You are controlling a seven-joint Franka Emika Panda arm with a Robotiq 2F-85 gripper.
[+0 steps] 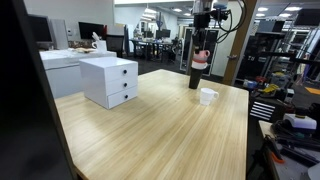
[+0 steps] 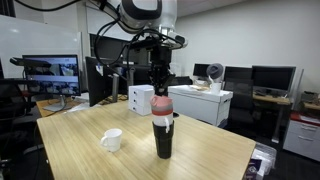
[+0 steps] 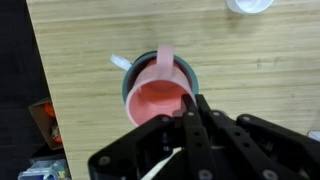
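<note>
A pink cup (image 3: 155,98) with a handle sits on another cup stacked in the mouth of a tall dark tumbler (image 2: 163,142) near the table's edge. It shows in both exterior views (image 1: 200,60) (image 2: 162,105). My gripper (image 3: 192,112) comes down from above, and its fingers are closed on the cup's rim on the side away from the handle. In both exterior views the gripper (image 1: 201,44) (image 2: 160,86) is directly over the cup. The tumbler (image 1: 195,79) stands upright on the wooden table (image 1: 150,130); the dark teal rim (image 3: 127,88) of the cup stacked in it shows in the wrist view.
A white mug (image 1: 208,96) (image 2: 112,140) stands on the table close to the tumbler; its edge shows in the wrist view (image 3: 250,4). A white three-drawer unit (image 1: 110,80) (image 2: 142,98) sits farther along the table. Desks, monitors and shelves surround the table.
</note>
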